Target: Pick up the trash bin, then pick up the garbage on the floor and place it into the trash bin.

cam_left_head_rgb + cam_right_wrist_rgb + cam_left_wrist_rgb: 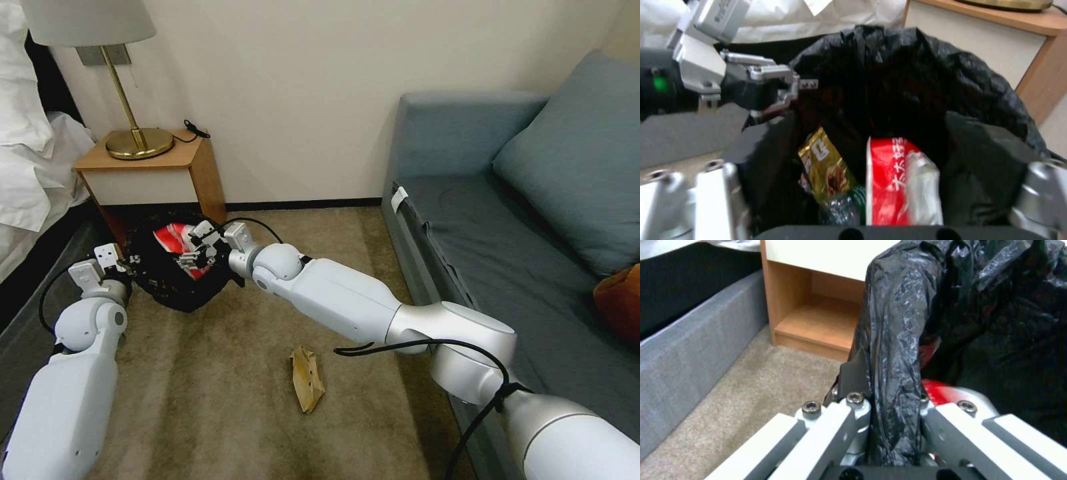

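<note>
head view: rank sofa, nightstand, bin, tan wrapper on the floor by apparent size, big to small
1. Sofa, by far the largest.
2. Nightstand.
3. Bin, held by the left gripper; close to the nightstand in apparent size and partly hidden by the right gripper, so this order is unsure.
4. Tan wrapper, smallest.

At left of the head frame, the bin [175,270] sits hemmed in: nightstand [150,170] just behind it, bed [27,167] at far left. The left gripper [119,261] clamps the bag-covered rim on the bin's left side; the right gripper [195,248], jaws spread, hangs over the mouth, blocking it. Inside, the red packet [893,181], gold wrapper [824,166] and bottle [844,206] fill the bottom. Bare carpet [220,393] at lower centre is open around the tan wrapper [307,379]; the sofa [507,247] walls the right.
</note>
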`<state>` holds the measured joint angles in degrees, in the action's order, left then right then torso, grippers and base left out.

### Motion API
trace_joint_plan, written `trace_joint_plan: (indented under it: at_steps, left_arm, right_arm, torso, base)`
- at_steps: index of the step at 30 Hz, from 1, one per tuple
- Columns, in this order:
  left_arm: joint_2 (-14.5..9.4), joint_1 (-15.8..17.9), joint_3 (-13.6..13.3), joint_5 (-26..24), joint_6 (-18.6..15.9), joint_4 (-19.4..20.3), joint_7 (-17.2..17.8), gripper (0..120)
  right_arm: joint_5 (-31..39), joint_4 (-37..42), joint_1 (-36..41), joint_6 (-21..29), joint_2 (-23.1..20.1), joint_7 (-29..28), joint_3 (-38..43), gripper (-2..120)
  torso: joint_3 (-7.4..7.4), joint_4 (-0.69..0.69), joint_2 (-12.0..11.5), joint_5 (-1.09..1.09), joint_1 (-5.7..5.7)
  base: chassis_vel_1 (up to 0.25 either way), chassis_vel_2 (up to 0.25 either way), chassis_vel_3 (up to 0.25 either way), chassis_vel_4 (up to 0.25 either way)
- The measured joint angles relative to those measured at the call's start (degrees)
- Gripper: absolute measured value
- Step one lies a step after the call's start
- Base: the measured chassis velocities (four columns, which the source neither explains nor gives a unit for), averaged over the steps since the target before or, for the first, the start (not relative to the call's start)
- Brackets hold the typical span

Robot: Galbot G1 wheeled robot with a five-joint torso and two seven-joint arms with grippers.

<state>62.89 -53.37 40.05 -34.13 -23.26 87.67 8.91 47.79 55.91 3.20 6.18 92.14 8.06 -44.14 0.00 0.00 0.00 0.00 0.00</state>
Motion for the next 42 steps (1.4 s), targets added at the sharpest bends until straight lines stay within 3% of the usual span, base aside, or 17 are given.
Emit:
trace_joint_plan:
  at_steps: [3, 8, 11, 14, 16, 17, 20, 22, 32, 42]
  left_arm:
    - [-0.1, -0.2, 0.3, 0.0, 0.2, -0.1, 0.0, 3]
    - [-0.7, -0.2, 1.0, 0.5, 1.0, -1.0, 0.0, 3]
    - [-2.3, 0.0, 2.0, 1.1, 2.4, -2.8, -0.2, 3]
    - [-3.5, -0.1, 2.7, 1.1, 3.1, -4.1, -0.6, 3]
    - [-5.2, -0.5, 3.2, 0.6, 3.8, -5.6, -1.0, 3]
    - [-5.2, -0.5, 3.2, 0.6, 3.8, -5.6, -1.0, 3]
    - [-6.0, -0.7, 3.4, 0.3, 3.9, -6.1, -1.0, 3]
    - [-6.8, -1.2, 3.6, -0.2, 4.0, -6.3, -1.3, 3]
    - [-6.6, -1.5, 3.2, -0.3, 4.0, -6.7, -1.7, 3]
    - [-6.9, -2.9, 3.1, 0.2, 4.0, -7.9, -2.0, 3]
  right_arm:
    - [-0.2, -0.2, -0.1, 0.3, 0.0, 0.0, -0.3, 98]
    - [-0.3, -0.5, -0.9, 1.1, 0.0, -0.8, -1.2, 100]
    - [1.2, -0.3, -3.0, 3.8, 0.0, -2.5, -3.8, 100]
    - [3.1, 0.0, -4.5, 7.4, 0.0, -5.1, -6.0, 100]
    - [6.4, 0.7, -5.8, 14.0, -0.5, -9.1, -8.8, 100]
    - [6.4, 0.7, -5.8, 14.0, -0.5, -9.1, -8.8, 100]
    - [8.3, 1.2, -5.9, 17.3, -1.9, -11.1, -10.0, 100]
    - [10.4, 2.4, -5.0, 21.4, -5.0, -16.1, -11.4, 100]
    - [17.7, 11.7, 0.1, 32.8, -12.1, -29.5, -13.1, 100]
    - [22.9, 16.5, 4.4, 36.4, -14.5, -37.1, -12.8, 100]
  torso:
    - [0.0, 0.0, 0.0, 0.0, 0.0]
    - [0.0, -0.02, 0.0, 0.0, 0.0]
    - [0.0, 0.0, 0.0, 0.0, 0.0]
    - [0.0, 0.01, 0.0, 0.0, 0.0]
    - [0.0, 0.03, 0.0, -0.01, 0.0]
    - [0.0, 0.03, 0.0, -0.01, 0.0]
    - [0.0, 0.03, 0.0, 0.0, 0.0]
    - [0.0, -0.03, 0.0, 0.0, 0.0]
    - [0.0, -0.01, 0.0, 0.0, 0.0]
    - [0.0, 0.01, 0.0, 0.01, 0.0]
  base:
    - [0.0, 0.0, 0.0, 0.0]
    - [0.0, 0.0, 0.0, 0.0]
    - [0.0, 0.0, 0.0, 0.0]
    - [0.0, 0.0, 0.0, 0.0]
    - [0.0, 0.0, 0.0, 0.0]
    - [0.0, 0.0, 0.0, 0.0]
    - [0.0, 0.0, 0.0, 0.0]
    - [0.0, 0.0, 0.0, 0.0]
    - [0.0, 0.0, 0.0, 0.0]
    - [0.0, 0.0, 0.0, 0.0]
